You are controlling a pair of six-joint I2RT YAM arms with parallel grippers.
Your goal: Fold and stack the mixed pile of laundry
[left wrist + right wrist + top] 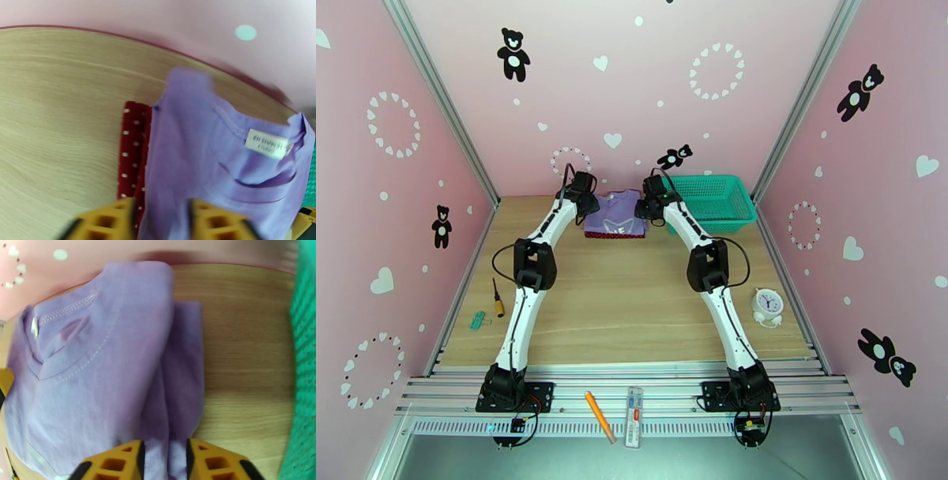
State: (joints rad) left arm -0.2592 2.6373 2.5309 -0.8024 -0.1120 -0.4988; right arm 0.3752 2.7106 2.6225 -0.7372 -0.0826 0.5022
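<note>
Lavender T-shirt [98, 370] between right pincer [166, 455] jaws

Soft, matt knit lavender T-shirt [91, 370] (stitched seams show); matt dark red cloth [132, 154], pale-dotted; smooth matt wood-grain table [632, 308]; teal plastic mesh basket [731, 223].

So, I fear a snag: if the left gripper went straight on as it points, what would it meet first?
Likely the lavender T-shirt: it lies just ahead of the left gripper, though its height above the shirt is unclear.
</note>
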